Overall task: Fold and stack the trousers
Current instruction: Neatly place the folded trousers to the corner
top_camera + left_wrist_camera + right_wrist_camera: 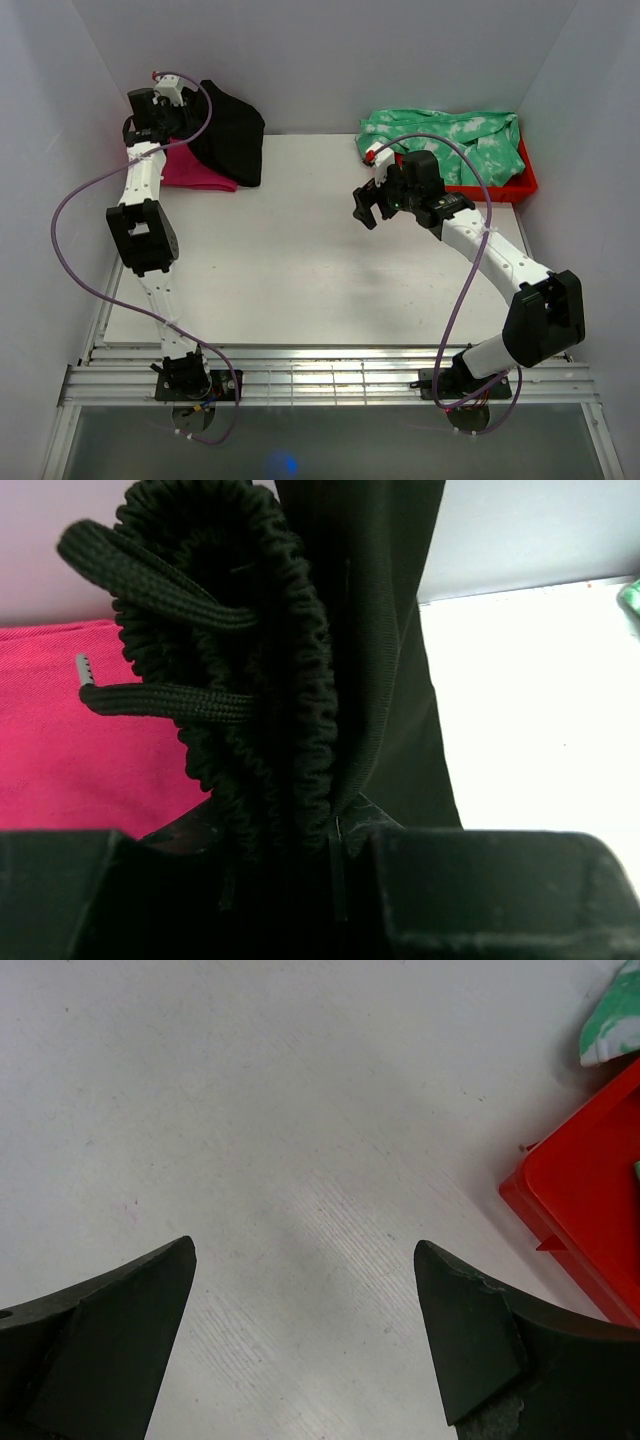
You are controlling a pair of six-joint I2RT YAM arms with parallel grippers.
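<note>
Nearest me, the arm bases (185, 378) are bolted along the near edge of the bench (300, 280). Further in, over the right half, the right tool (363, 205) hangs above bare bench with its fingers spread wide. Through its wrist camera I see only the white surface between them, and a corner of the tray (590, 1180) off to the right.

At the far left corner the left tool (183, 124) is pinching the trousers (232, 140). On its wrist camera the ruffled elastic waistband (290, 680) stands gathered and runs down into the narrow gap between the fingers. The black drawstring (165, 700) loops out to the left of it.

From above, the trousers are bunched in a dark heap against the far edge, left of centre. They overlap the pink cloth (200, 172), which lies flat in the far left corner just beside the tool. I cannot tell how much of the heap rests on the bench and how much is lifted.

Over in the far right corner, the tray holds the green garment (450, 135), which spills over its left rim.
</note>
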